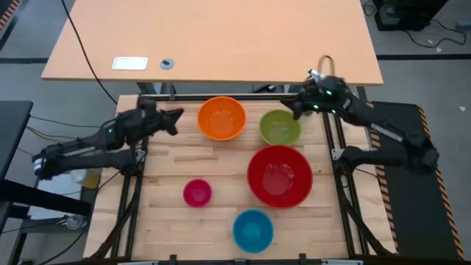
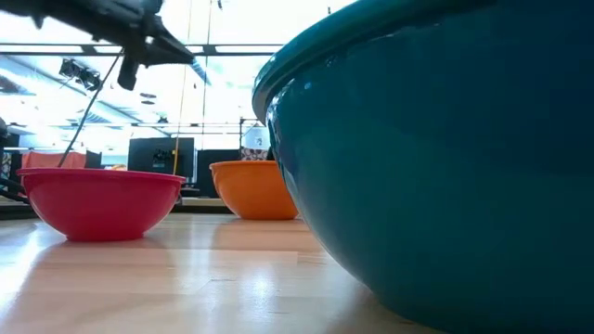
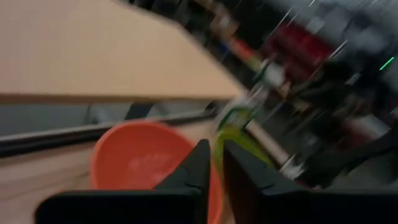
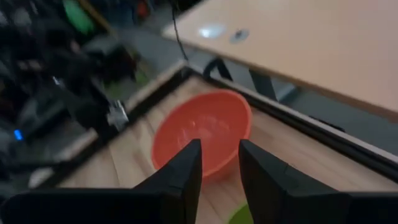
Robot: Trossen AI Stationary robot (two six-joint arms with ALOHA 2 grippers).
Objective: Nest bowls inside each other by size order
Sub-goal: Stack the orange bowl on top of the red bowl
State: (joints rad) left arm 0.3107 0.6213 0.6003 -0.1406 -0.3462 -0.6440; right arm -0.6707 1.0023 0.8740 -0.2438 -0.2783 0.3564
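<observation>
Five bowls stand upright on their bases on the wooden table. The orange bowl [image 1: 221, 118] is at the far middle, with the olive-green bowl [image 1: 280, 127] to its right. The red bowl [image 1: 280, 175] is at centre right, the pink bowl [image 1: 197, 192] at centre left and the blue bowl [image 1: 253, 230] near the front edge. My left gripper [image 1: 179, 118] hovers just left of the orange bowl [image 3: 137, 162], its fingers a narrow gap apart and empty. My right gripper [image 1: 289, 109] hovers over the olive-green bowl's far rim, open and empty, facing the orange bowl [image 4: 199, 134].
A black frame rail [image 1: 221, 96] runs along the table's far edge, with a light wooden desk [image 1: 213, 37] beyond it. A bottle of yellowish liquid [image 1: 92, 177] stands off the table's left side. Bare wood lies between the pink bowl and the orange bowl.
</observation>
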